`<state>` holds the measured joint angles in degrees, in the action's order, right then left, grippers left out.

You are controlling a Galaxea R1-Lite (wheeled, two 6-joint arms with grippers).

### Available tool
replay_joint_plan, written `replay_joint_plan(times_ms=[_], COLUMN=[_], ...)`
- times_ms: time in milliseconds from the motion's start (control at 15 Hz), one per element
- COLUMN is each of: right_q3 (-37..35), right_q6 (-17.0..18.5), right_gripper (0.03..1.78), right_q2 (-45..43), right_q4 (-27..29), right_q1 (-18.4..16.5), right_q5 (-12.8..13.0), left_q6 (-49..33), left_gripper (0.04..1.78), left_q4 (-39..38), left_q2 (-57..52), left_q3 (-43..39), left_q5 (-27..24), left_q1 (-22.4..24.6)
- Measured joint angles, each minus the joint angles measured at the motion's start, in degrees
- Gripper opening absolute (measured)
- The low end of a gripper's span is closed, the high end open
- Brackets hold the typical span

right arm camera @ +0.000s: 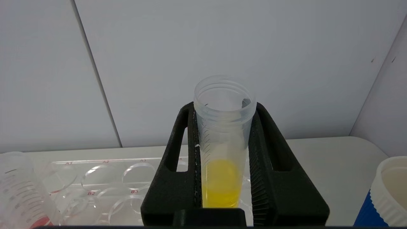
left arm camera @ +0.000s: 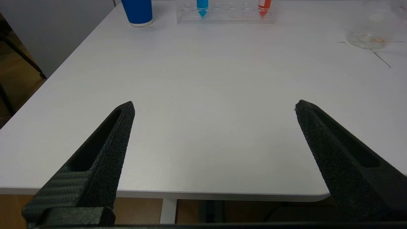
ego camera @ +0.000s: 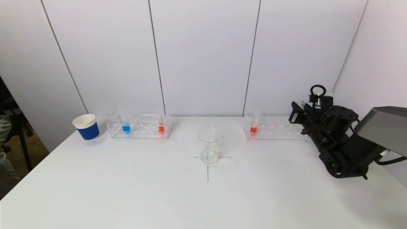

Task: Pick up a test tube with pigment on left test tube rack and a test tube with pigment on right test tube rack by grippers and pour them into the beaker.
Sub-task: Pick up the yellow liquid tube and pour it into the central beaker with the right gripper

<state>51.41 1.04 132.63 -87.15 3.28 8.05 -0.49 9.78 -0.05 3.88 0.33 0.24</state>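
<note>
The glass beaker (ego camera: 210, 145) stands on a cross mark at the table's middle. The left rack (ego camera: 140, 127) holds a blue tube (ego camera: 126, 127) and a red tube (ego camera: 161, 127). The right rack (ego camera: 273, 128) holds a red tube (ego camera: 253, 128). My right gripper (ego camera: 297, 116) is at that rack's right end. In the right wrist view it (right arm camera: 224, 106) is shut on an upright tube with yellow pigment (right arm camera: 222, 165); the tube's bottom is hidden. My left gripper (left arm camera: 213, 103) is open and empty over the table's front left edge, outside the head view.
A blue and white paper cup (ego camera: 86, 127) stands left of the left rack. A second such cup (right arm camera: 388, 190) shows in the right wrist view beside the right rack (right arm camera: 105, 178). The wall runs close behind both racks.
</note>
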Motion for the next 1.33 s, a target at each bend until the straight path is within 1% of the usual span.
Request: replay_joint_plan(times_ms=[467,667,867,1067,1333], right_q3=[-0.5,-0.8,-0.1,3.2,9.3], right_q6=[-0.2,-0.3,-1.0,-2.2,-2.5], right_gripper=[0.48,0.48,0.48,0.48,0.48], right_q2=[-3.0,-5.9,-9.8,-14.1,-19.2], right_q4=[0.1,2.6,7.5,14.7,25.2], right_q1=[0.0,0.0,1.0,2.8,6.7], right_q5=[-0.2,-0.6,-0.9,-1.2,-1.8], left_q6=[0.0,0.0,0.0,0.0,0.0], left_gripper=[1.76,1.76,1.76,1.76,1.76], left_q4=[0.0,0.0,0.0,0.0,0.0], left_q2=[0.0,0.0,0.0,0.0,0.0], left_q3=[0.0,0.0,0.0,0.0,0.0], left_q5=[0.0,0.0,0.0,0.0,0.0], left_q1=[0.0,0.0,0.0,0.0,0.0])
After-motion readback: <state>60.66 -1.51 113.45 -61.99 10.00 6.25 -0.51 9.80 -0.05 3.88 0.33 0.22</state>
